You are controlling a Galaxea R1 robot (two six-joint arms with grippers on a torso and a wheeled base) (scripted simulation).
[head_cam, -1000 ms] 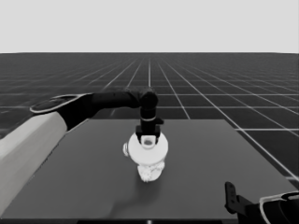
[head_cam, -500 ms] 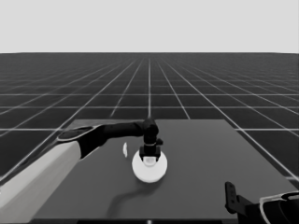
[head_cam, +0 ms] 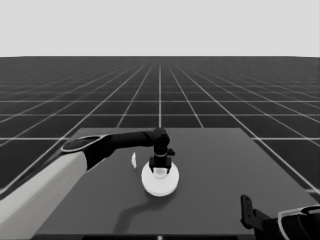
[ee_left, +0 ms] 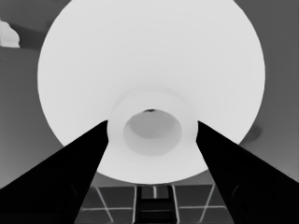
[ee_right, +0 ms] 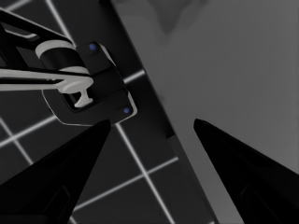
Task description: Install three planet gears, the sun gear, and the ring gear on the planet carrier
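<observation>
The ring gear, the larger round part [head_cam: 160, 181], lies flat in the middle of the table. My left gripper [head_cam: 160, 169] stands straight above it. In the left wrist view the wide white disc [ee_left: 154, 56] fills the picture, and both black fingers [ee_left: 88, 154] press against the raised collar [ee_left: 152, 128] around its small hole, shut on it. The planet carrier, the planet gears and the sun gear are hidden beneath this disc. My right gripper [ee_right: 152, 128] waits open at the table's near right corner, holding nothing.
A thin white piece [head_cam: 134, 160] stands on the table just left of the disc, also visible from the left wrist [ee_left: 9, 35]. The right wrist view shows the table's edge [ee_right: 154, 107], the floor grid and dark machinery with blue lights [ee_right: 93, 84].
The left gripper has come down with the larger round part, which now covers the white parts that showed below it a second ago. The right arm has not moved.
</observation>
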